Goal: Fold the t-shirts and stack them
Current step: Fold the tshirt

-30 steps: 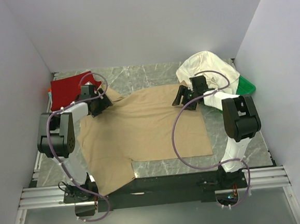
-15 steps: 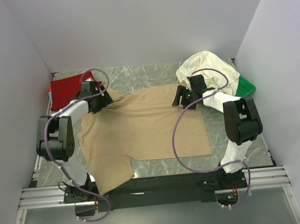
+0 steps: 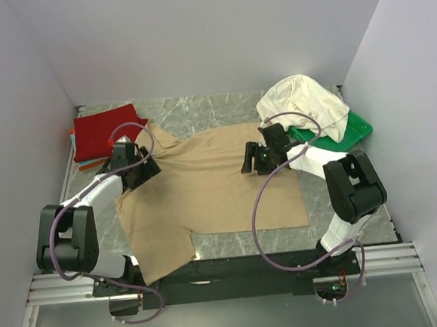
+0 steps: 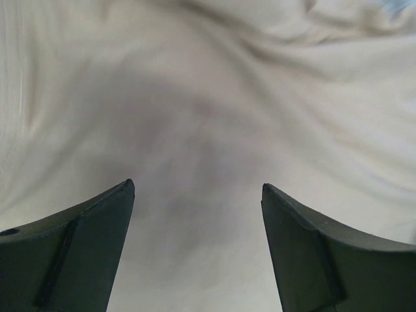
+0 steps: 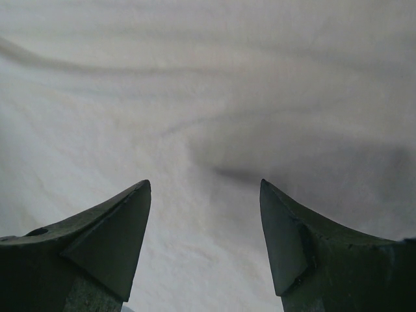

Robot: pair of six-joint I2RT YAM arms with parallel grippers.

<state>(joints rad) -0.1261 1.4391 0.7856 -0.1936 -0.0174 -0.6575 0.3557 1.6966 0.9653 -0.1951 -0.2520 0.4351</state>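
Tan t-shirt (image 3: 213,187) lies spread flat on the surface (image 3: 199,113) and is taken as the landmark. Left tool (image 3: 143,172) is low over its left shoulder area, right tool (image 3: 249,161) over its upper right part. Both have fingers spread wide with nothing pinched; cloth fills the gap in both wrist views. Judged: placed to take two matching points for a fold. Red t-shirt (image 3: 104,132) sits folded beyond its left sleeve. Cream t-shirt (image 3: 304,102) is heaped beyond its upper hem corner, partly over the green tray (image 3: 356,128), unfolded.
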